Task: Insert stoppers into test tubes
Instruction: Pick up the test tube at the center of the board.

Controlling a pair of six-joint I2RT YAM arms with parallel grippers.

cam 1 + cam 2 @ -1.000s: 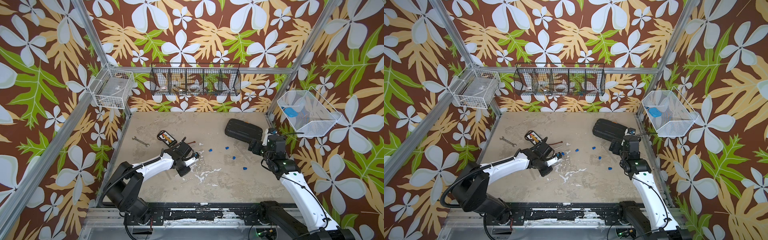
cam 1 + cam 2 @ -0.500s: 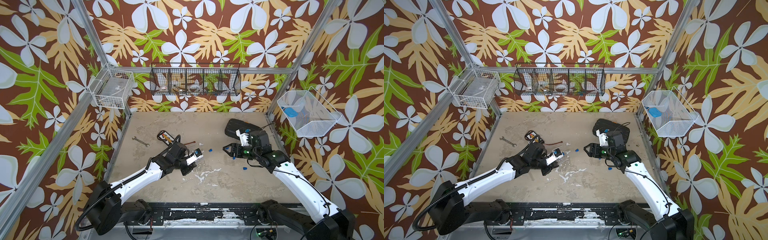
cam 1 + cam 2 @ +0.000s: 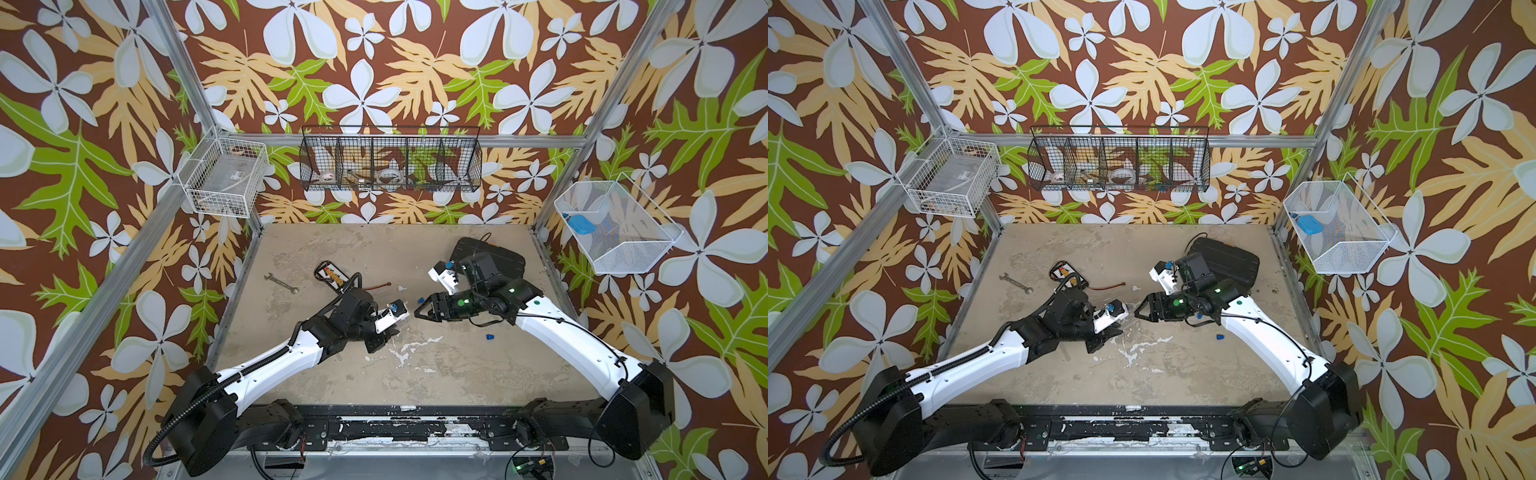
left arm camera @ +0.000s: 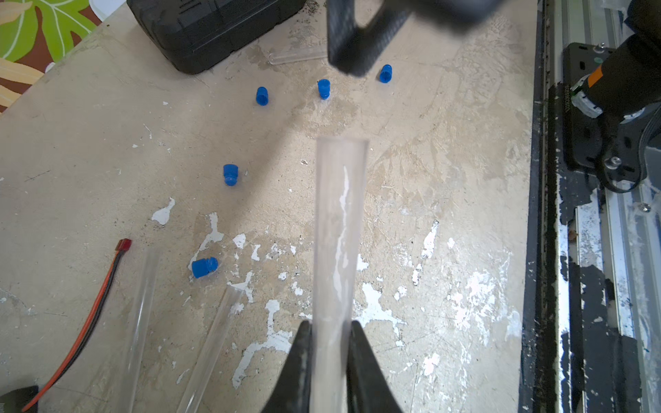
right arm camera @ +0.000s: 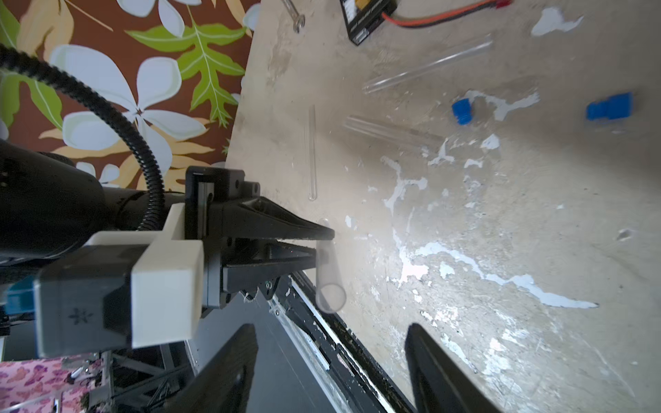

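Pinches one test tube (image 4: 339,221) in the left gripper (image 4: 331,327), clamped tight on the tube wall low in the left wrist frame, open mouth pointing up-frame toward the right gripper (image 5: 329,327) (probably so a plug can go straight in along the axis). Shows the right gripper spread and empty at the bottom of the right wrist frame, with the tube's mouth just above the gap. Finds all five stoppers (image 4: 230,174) loose on the table (image 4: 447,161): three across the upper middle, one left of centre, one at lower left beside two spare tubes (image 4: 211,347). Hides the held tube's closed end behind the fingers (image 4: 297,357); blurs the right arm at the top edge; barely renders any tube in both top views.
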